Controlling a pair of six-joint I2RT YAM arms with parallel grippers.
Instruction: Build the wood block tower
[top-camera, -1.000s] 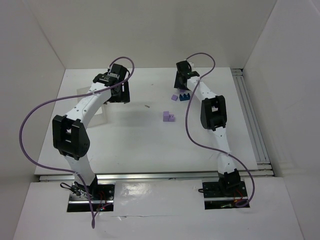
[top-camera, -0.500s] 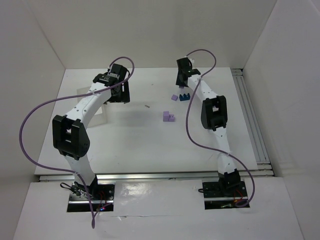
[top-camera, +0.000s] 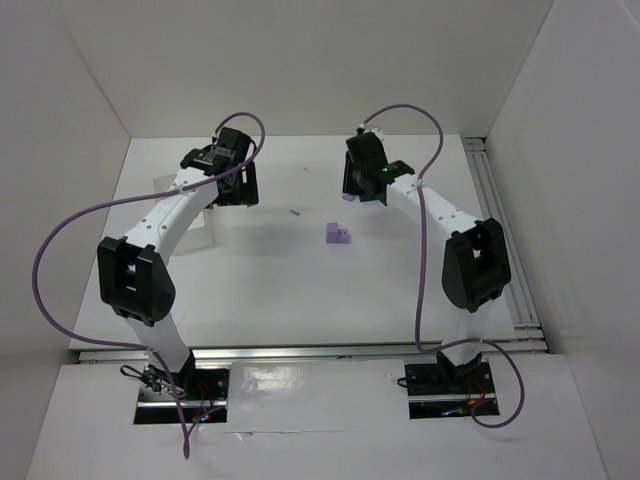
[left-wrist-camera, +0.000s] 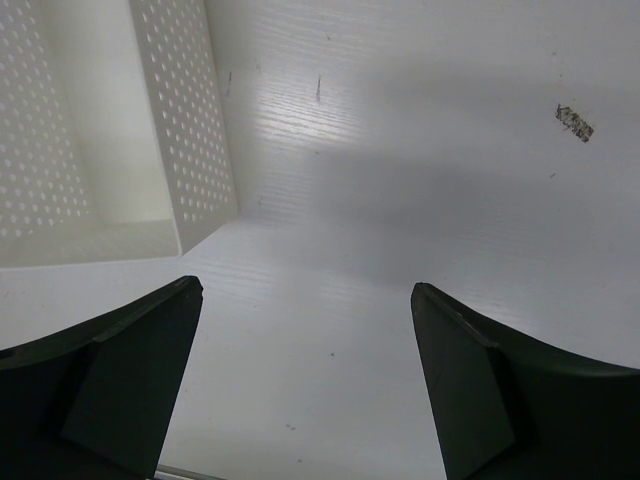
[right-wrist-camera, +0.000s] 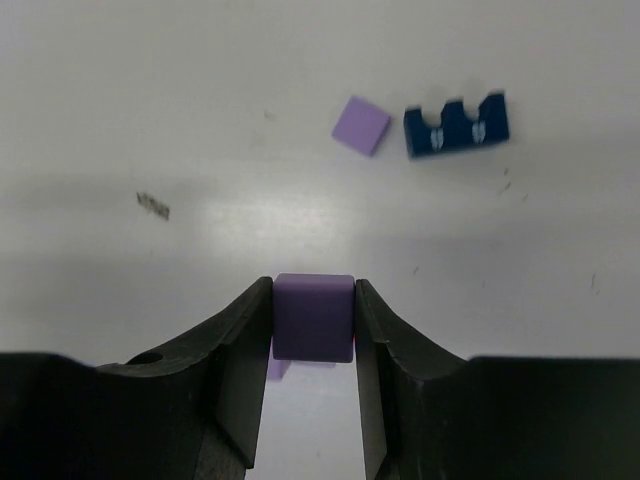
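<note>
My right gripper (right-wrist-camera: 313, 290) is shut on a light-purple cube (right-wrist-camera: 313, 322), which sits squarely between the two black fingers well above the table. Beyond it in the right wrist view lie a flat light-purple block (right-wrist-camera: 361, 125) and a dark blue notched block (right-wrist-camera: 457, 124), side by side and apart from the fingers. From above, the right gripper (top-camera: 358, 185) is at the far centre-right and hides those blocks. A small light-purple stack (top-camera: 337, 234) stands alone mid-table. My left gripper (left-wrist-camera: 305, 290) is open over bare table, far left (top-camera: 237, 190) of the blocks.
A white perforated tray (left-wrist-camera: 185, 150) lies just ahead-left of the left fingers. A small dark speck (top-camera: 294, 212) lies on the table between the arms. White walls close the table on three sides, and a rail (top-camera: 505, 250) runs down its right edge.
The right jaws have closed onto the purple cube. The right arm's elbow has swung out to the right and its wrist has turned. The left arm has barely shifted.
</note>
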